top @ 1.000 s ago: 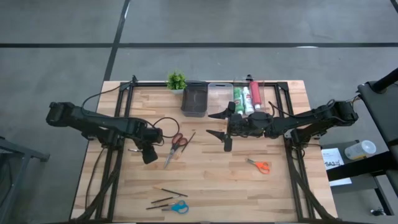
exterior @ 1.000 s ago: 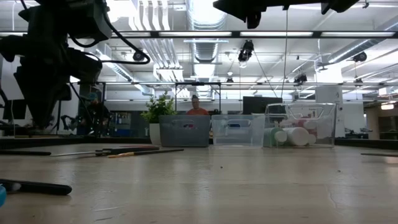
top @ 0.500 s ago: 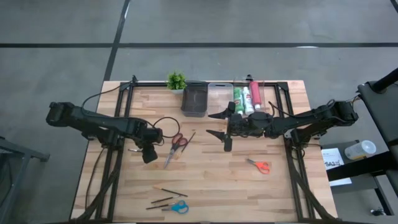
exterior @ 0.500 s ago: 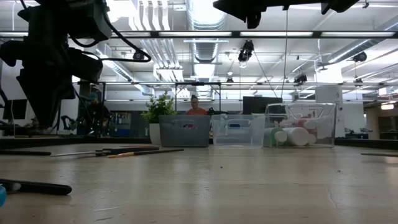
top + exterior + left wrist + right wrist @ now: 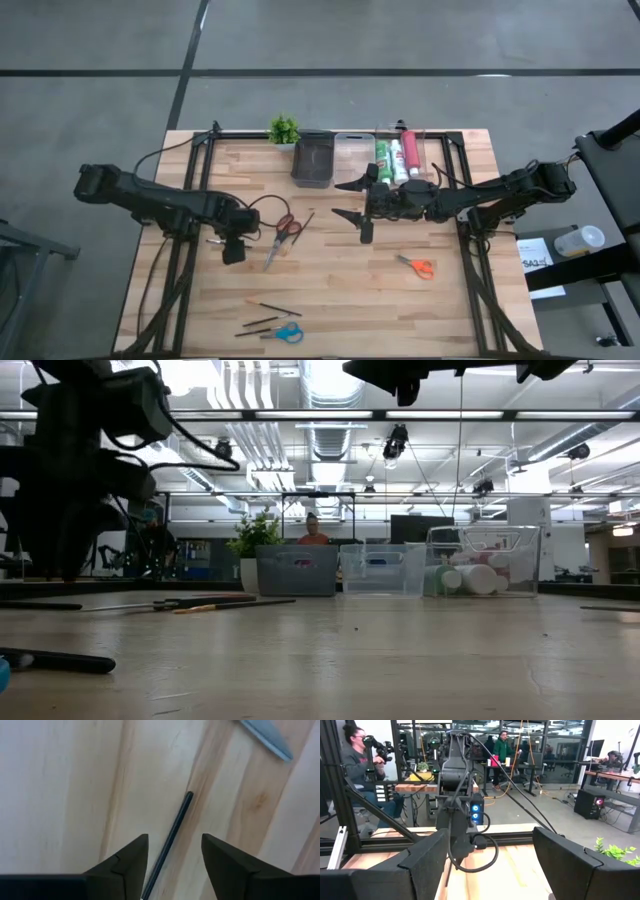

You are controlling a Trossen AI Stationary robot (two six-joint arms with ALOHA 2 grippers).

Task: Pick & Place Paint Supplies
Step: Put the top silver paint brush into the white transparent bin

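On the left side of the table [image 5: 330, 300], the left gripper [image 5: 233, 251] points straight down with its fingers [image 5: 125, 865] spread apart, and the left wrist view shows a thin dark brush [image 5: 172, 837] lying on the bare wood between them. That straddle looks like the set-up for a pinch on the brush, which nothing holds yet. Just right of this gripper lie the red-handled scissors [image 5: 285, 232], their blade tip showing at the edge of the wrist view. Nearer the front edge, more loose brushes [image 5: 270, 315] and the blue-handled scissors [image 5: 287, 333] wait to be collected.

At the far edge stands a small potted plant [image 5: 284, 129], then a dark bin [image 5: 312, 160], then a clear bin [image 5: 352, 157], and a third clear container [image 5: 427, 150] that holds a green tube [image 5: 382, 157], a white tube [image 5: 396, 156] and a pinkish-red tube [image 5: 410, 152], so sorting by kind seems to be the plan.

The right gripper [image 5: 352, 201] hovers high over the table's middle, just in front of the bins, jaws wide and empty, apparently waiting. The orange-handled scissors [image 5: 417, 266] lie on the wood to its right, nearer the front.
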